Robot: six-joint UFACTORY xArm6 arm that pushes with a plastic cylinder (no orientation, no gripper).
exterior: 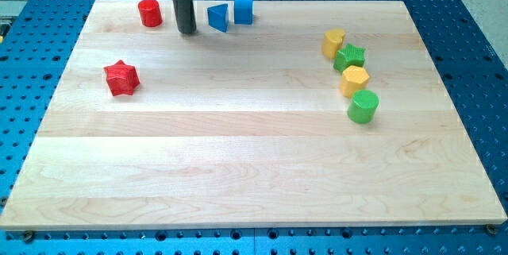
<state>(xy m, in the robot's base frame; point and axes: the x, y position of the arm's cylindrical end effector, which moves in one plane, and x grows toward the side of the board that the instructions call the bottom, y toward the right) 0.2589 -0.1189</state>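
My tip rests on the wooden board near the view's top left, between a red cylinder on its left and a blue triangular block on its right. It stands close to the blue triangular block without clearly touching it. A blue cube sits just right of that block. A red star lies lower left of the tip.
At the view's right a tight column runs downward: a yellow block, a green star, a yellow hexagon and a green cylinder. The wooden board lies on a blue perforated table.
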